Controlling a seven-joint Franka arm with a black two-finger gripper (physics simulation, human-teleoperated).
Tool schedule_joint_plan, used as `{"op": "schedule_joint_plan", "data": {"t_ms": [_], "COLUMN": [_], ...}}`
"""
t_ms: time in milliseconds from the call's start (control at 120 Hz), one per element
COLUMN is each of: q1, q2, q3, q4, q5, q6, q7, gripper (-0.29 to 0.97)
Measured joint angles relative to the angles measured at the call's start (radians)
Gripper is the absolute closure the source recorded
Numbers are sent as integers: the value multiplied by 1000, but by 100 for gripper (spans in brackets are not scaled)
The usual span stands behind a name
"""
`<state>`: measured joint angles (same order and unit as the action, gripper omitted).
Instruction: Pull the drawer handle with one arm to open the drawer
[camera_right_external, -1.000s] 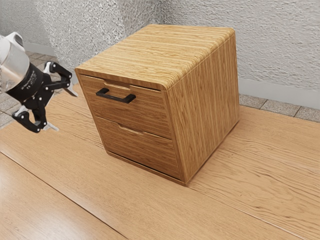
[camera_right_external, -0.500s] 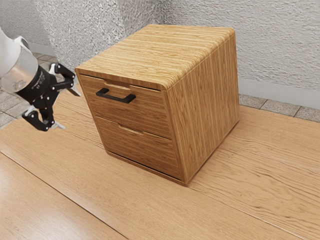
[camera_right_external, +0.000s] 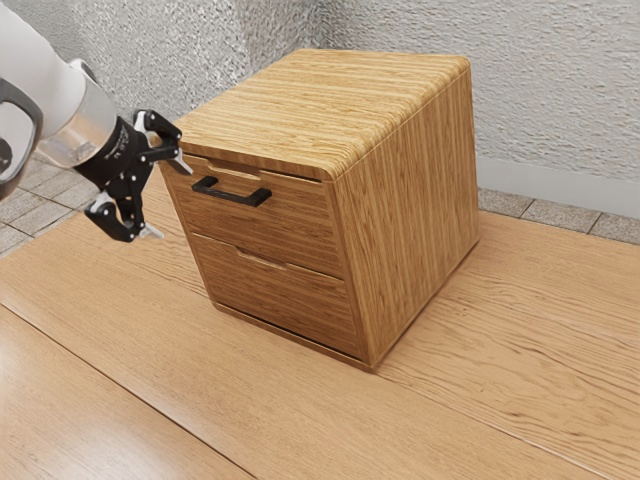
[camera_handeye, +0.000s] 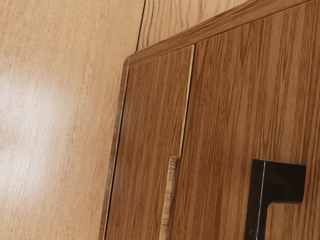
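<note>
Where the exterior view's left edge begins, the arm (camera_right_external: 50, 95) enters from the upper corner and slants down toward the cabinet. Gripper (camera_right_external: 166, 198): black, jaws spread wide, nothing between them. It hangs in the air just beside the cabinet's front corner on the exterior view's left, above the wooden surface (camera_right_external: 200, 400). Upper fingertip (camera_right_external: 182, 163) lies close to that corner; contact cannot be told. Lower fingertip (camera_right_external: 148, 232) is clear of the cabinet. Next to the right, the handle (camera_right_external: 232, 192): a black bar mounted level on the upper drawer (camera_right_external: 290, 220), near the gripper but apart from it, untouched. Upper drawer front sits flush with the cabinet face, so not pulled out. Lower drawer (camera_right_external: 280, 290) directly beneath, likewise flush, with a wooden lip at its top edge. Farther right, the cabinet (camera_right_external: 405, 200) shows its side panel, standing on the wooden surface, with a grey rough wall (camera_right_external: 560, 80) behind and a strip of tiles (camera_right_external: 560, 215) at the wall's foot. Wrist view: wooden surface (camera_handeye: 55, 125), then the lower drawer (camera_handeye: 150, 150) with its lip (camera_handeye: 170, 200), then the upper drawer (camera_handeye: 240, 100), then one end of the handle (camera_handeye: 272, 195), ahead of the hand.
</note>
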<state>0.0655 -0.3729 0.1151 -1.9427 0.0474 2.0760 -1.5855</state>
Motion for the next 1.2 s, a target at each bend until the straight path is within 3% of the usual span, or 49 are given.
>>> {"op": "schedule_joint_plan", "data": {"t_ms": [850, 1200], "q1": [-16, -33], "q2": [97, 100], "q3": [-3, -2], "q4": [65, 28], "q5": [-3, -5], "q6": [5, 22], "q7": [-15, -21], "gripper": [0, 0]}}
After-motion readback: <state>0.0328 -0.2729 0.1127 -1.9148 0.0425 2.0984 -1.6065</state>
